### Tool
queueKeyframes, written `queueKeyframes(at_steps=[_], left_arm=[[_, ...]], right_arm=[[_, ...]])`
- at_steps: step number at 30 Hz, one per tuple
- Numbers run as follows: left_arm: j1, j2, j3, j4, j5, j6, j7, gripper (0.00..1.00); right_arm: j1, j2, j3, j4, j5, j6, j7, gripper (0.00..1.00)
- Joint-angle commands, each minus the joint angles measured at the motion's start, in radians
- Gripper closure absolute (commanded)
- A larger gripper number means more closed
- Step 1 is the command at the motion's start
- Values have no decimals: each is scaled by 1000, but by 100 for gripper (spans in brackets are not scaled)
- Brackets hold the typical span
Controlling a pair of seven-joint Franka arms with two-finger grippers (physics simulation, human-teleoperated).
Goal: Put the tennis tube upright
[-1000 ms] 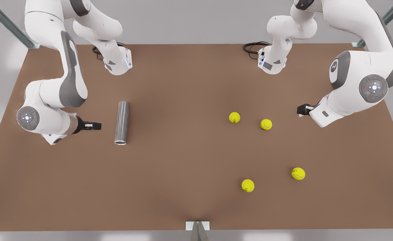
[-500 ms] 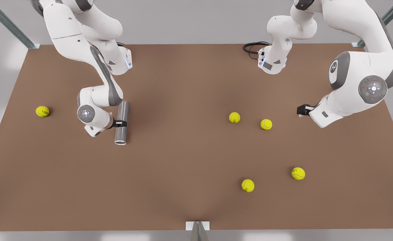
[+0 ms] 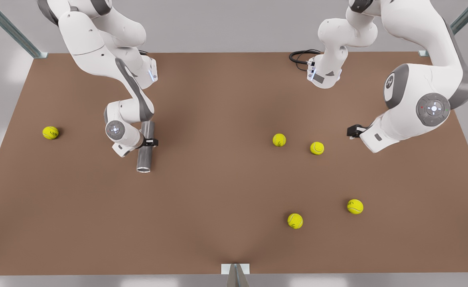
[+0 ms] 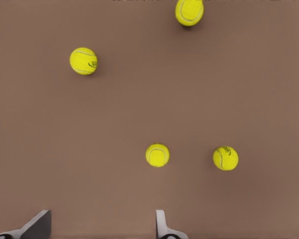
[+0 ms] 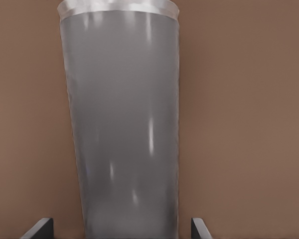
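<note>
The tennis tube (image 3: 144,157) is a slim grey cylinder lying flat on the brown table at the front view's left, its lighter rim toward the near edge. In the right wrist view the tennis tube (image 5: 122,124) runs away from the camera. My right gripper (image 3: 149,142) is over the tube's middle, open, with one finger on each side (image 5: 119,229) and a gap between each finger and the tube. My left gripper (image 3: 352,131) waits at the front view's right, open (image 4: 99,226) with nothing between its fingers.
Yellow tennis balls lie loose: one (image 3: 50,132) at the far left, two (image 3: 279,140) (image 3: 316,148) mid-right, two (image 3: 295,221) (image 3: 355,206) nearer the front edge. Black cables (image 3: 301,56) lie at the back. The table (image 3: 218,179) is bare in the middle.
My right arm has swung from the front view's left over to the tube, and its fingers now straddle it. The left arm has shifted slightly. The tube has not moved.
</note>
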Motion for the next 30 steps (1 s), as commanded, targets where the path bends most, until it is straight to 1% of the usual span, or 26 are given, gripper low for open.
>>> queueKeyframes(at_steps=[1,3,17,18,19,20,28,30], left_arm=[[-1,1,0,0,0,0,0,0],[1,2,0,0,0,0,0,0],[2,15,0,0,0,-2,-2,0],[4,16,0,0,0,-2,-2,0],[2,16,0,0,0,-2,-2,0],[4,16,0,0,0,-3,-2,0],[4,22,0,-2,0,-6,-3,0],[5,24,0,-2,0,-6,-3,0]], right_arm=[[0,0,0,-7,0,12,0,0],[0,8,0,-22,0,74,0,0],[-15,51,-2,-36,0,149,-2,0],[-14,49,-2,-36,0,149,-2,1],[-14,51,-2,-36,0,149,-2,7],[-14,52,-2,-36,0,149,-2,12],[-18,84,-2,-28,-2,166,-5,11],[-18,84,-2,-28,-2,166,-5,12]])
